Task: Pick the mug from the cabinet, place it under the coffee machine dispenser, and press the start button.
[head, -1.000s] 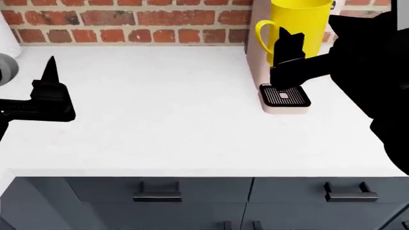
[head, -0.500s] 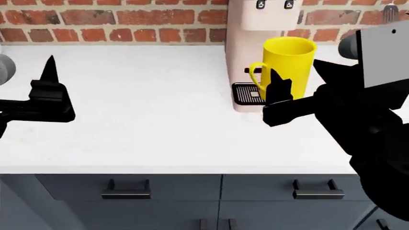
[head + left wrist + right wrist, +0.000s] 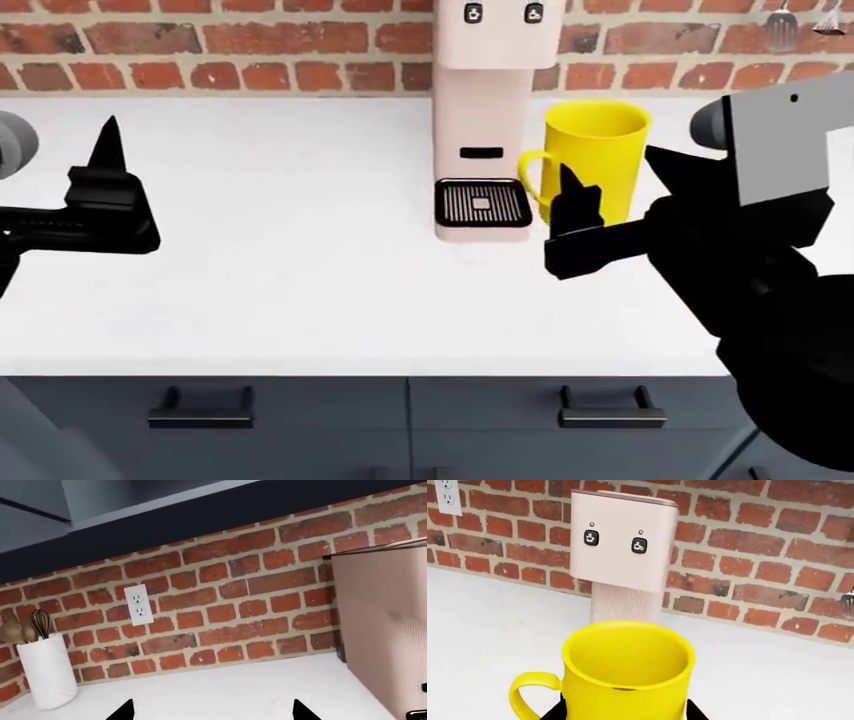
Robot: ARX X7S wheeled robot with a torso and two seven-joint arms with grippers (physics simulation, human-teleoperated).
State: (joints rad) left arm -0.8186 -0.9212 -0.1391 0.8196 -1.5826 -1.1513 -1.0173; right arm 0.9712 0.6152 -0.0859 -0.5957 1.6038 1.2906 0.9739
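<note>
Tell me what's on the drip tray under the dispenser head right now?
Nothing: the black slotted drip tray is bare. The mug sits beside it in the right pincer. The mug's underside is hidden.

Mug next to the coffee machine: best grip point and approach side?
Grip the mug by its plain cylindrical wall, coming from the robot's side, as the right gripper appears to. It stands upright with its loop handle pointing toward the coffee machine, so the near and far-side walls are free for the fingers. Avoid the handle side; it crowds the drip tray.
</note>
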